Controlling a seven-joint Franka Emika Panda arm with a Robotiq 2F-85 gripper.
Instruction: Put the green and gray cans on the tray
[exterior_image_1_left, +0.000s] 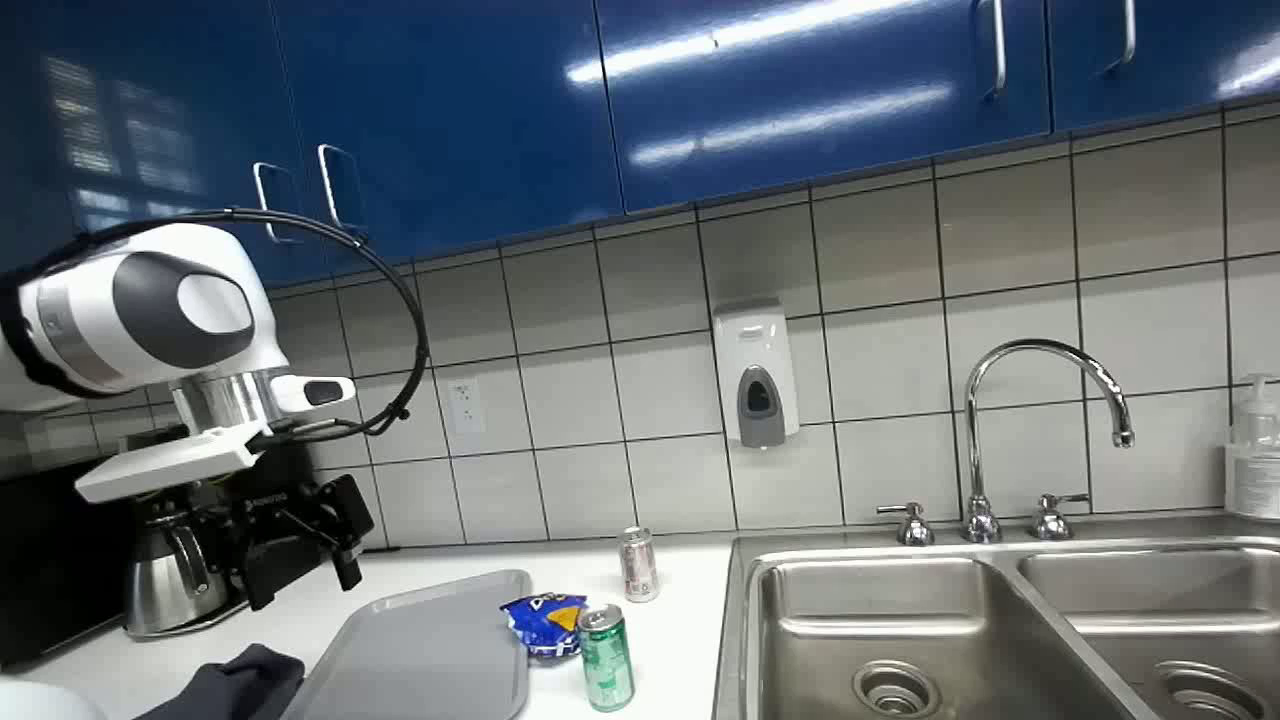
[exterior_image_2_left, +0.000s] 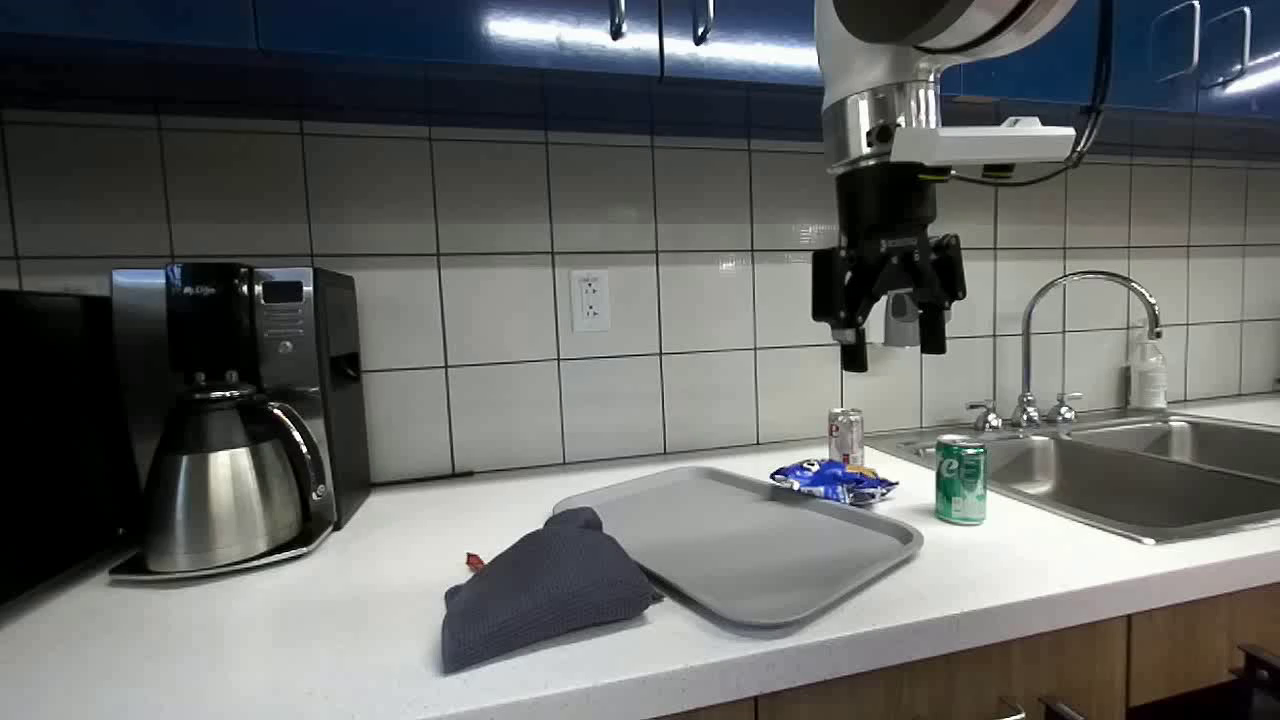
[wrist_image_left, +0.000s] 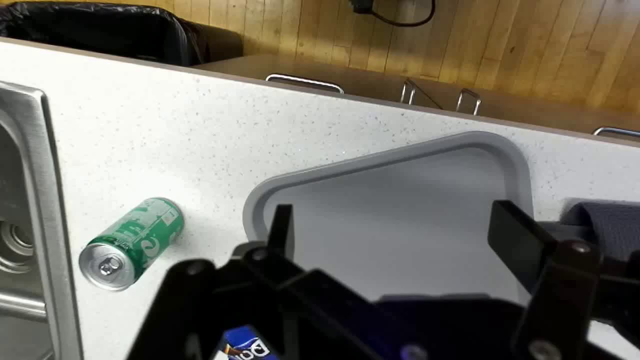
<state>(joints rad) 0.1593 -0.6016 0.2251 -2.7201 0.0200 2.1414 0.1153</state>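
blue chip bag: in an exterior view, crumpled at the edge of the gray tray nearest the sink; whether it overlaps the rim, i cannot tell
soap dispenser: on the tiled wall, higher than the tray and off to its sink side
sink: past the chip bag from the tray; two steel basins, a drain in each
gray can: upright on the counter, off the tray, toward the wall; pale, with reddish print
green can: upright, off the tray, beside the chip bag

dark towel: in an exterior view, bunched close by the tray on the side away from the sink, a small red thing beside it
coffee maker: well apart from the tray, past the towel; a steel carafe stands in it
gripper: hangs well above the tray's level; jaws released, fingers parted
gray can: behind the chip bag, which lies between it and the tray

bin: in the wrist view, past the counter edge, on the tray's sink side, lined with black plastic
tray: partly hidden by the gripper, whose fingers stand wide apart over it
green can: between the tray and the sink, touching neither; silver lid with pull tab, pale lettering
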